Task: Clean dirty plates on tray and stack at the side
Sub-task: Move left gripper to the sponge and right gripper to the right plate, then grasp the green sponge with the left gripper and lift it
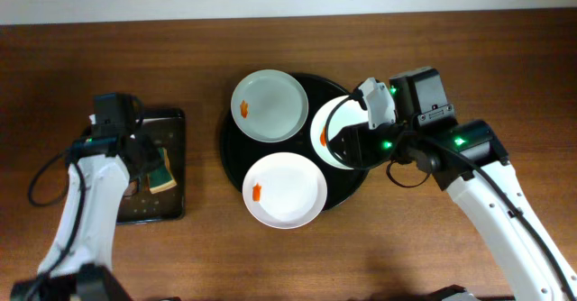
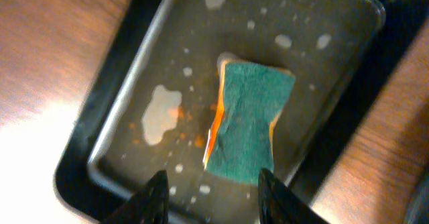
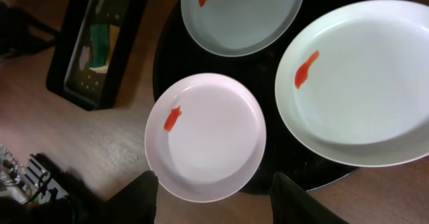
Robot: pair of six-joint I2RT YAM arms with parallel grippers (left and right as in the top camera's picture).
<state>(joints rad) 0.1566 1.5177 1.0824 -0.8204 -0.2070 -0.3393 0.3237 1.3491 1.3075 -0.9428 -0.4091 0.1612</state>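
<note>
The round black tray (image 1: 231,153) holds three white plates, each with an orange smear. One plate lies at the back left (image 1: 269,105), one at the front (image 1: 284,189) overhanging the tray rim, and one at the right (image 1: 318,125), partly hidden under my right gripper (image 1: 343,148). In the right wrist view all three plates show: back (image 3: 244,13), right (image 3: 365,83), front (image 3: 208,137). My right gripper (image 3: 221,200) is open and empty, above the right plate. My left gripper (image 2: 211,200) is open and empty, hovering above a green sponge (image 2: 249,120).
The sponge (image 1: 162,173) lies in a small rectangular black tray (image 1: 176,125) at the left, wet and spotted with orange (image 2: 134,83). That tray also shows in the right wrist view (image 3: 97,43). Brown wooden table (image 1: 451,49) lies all around; a white wall edge runs along the back.
</note>
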